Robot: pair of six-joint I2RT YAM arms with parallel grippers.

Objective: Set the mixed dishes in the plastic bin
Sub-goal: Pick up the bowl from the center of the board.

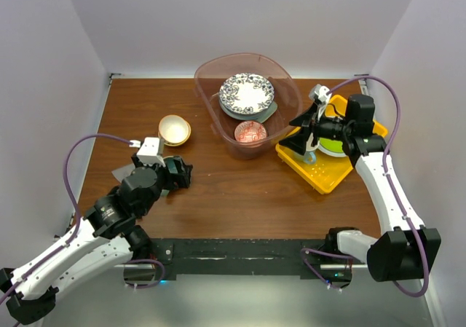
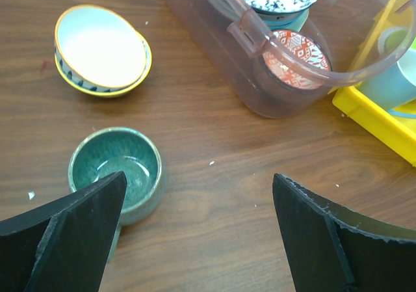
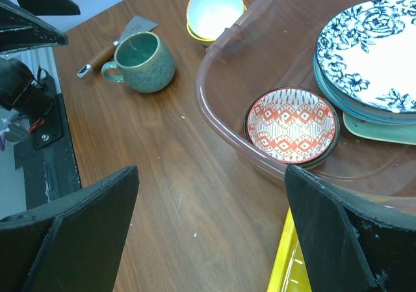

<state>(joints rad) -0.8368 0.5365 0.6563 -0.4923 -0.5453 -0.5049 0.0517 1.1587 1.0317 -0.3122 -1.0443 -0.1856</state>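
Brown wooden desk [image 1: 240,196] carries a large translucent pinkish plastic bin [image 1: 206,105] at far centre. Inside it: blue floral round plate [image 1: 247,92] topping a stack, red patterned bowl [image 1: 250,132] beside. Outside, to its left: stacked yellow-rimmed bowls [image 1: 175,129], teal glazed mug [image 2: 117,168] by the left claw [image 2: 198,178]. Left claw and right claw [image 3: 211,172] both released, empty.

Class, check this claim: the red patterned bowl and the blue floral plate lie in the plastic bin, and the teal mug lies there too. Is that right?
Not quite. The teal mug stands on the table outside the plastic bin, as the right wrist view shows. The red patterned bowl and blue floral plate are inside.
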